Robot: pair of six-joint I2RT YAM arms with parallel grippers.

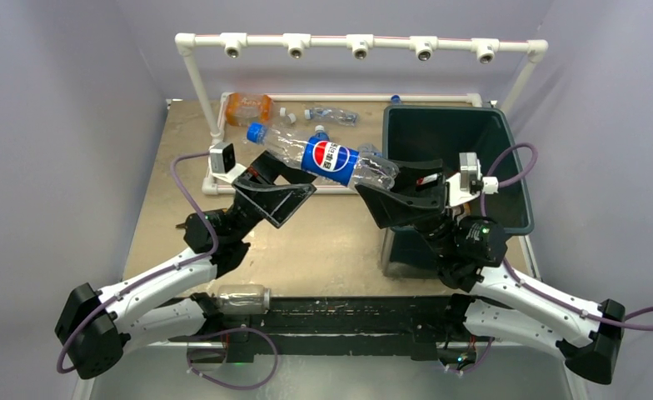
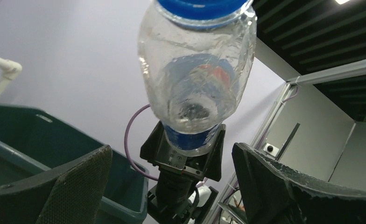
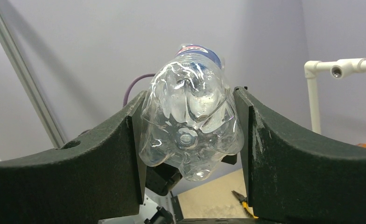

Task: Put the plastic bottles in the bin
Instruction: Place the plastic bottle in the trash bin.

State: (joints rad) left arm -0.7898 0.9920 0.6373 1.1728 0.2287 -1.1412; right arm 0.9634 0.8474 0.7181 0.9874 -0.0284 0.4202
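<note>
Clamping the base of the clear Pepsi bottle (image 1: 327, 160), your right gripper (image 3: 190, 135) is grasping it with a finger pressed on each side. It is holding the bottle in the air just left of the bin (image 1: 448, 133), base end by the bin's left rim and blue cap pointing away from the bin. Your left gripper (image 1: 281, 182) is standing released at the bottle's far-from-bin half, jaws spread wide and both fingers clear of the plastic. Farther left of the bin, an orange bottle (image 1: 248, 108) and a clear bottle (image 1: 331, 115) are lying on the table.
</note>
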